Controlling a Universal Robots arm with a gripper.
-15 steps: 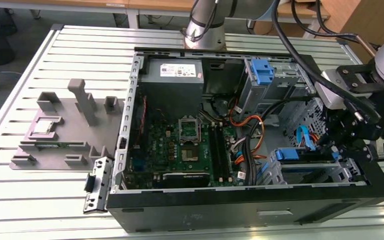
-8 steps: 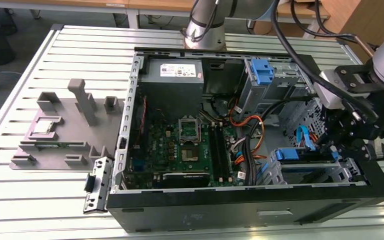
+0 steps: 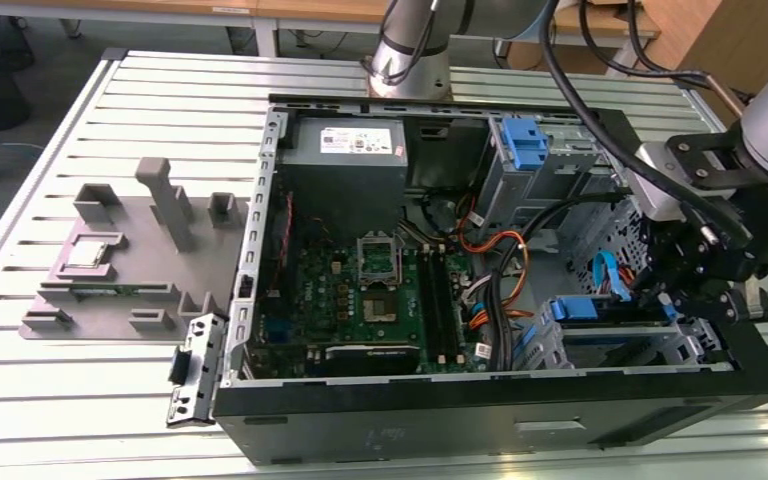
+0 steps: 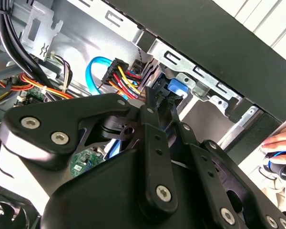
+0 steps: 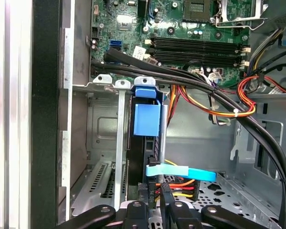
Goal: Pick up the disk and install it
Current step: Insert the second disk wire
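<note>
Install step, nearly done by my judgement: the disk (image 5: 147,119) stands on edge in its bay at the case's four o'clock corner, the pincer (image 5: 157,206) at its cabled end, grip state I cannot tell.

Exterior overlooks computer case (image 3: 491,400); wrist views close inside.
</note>
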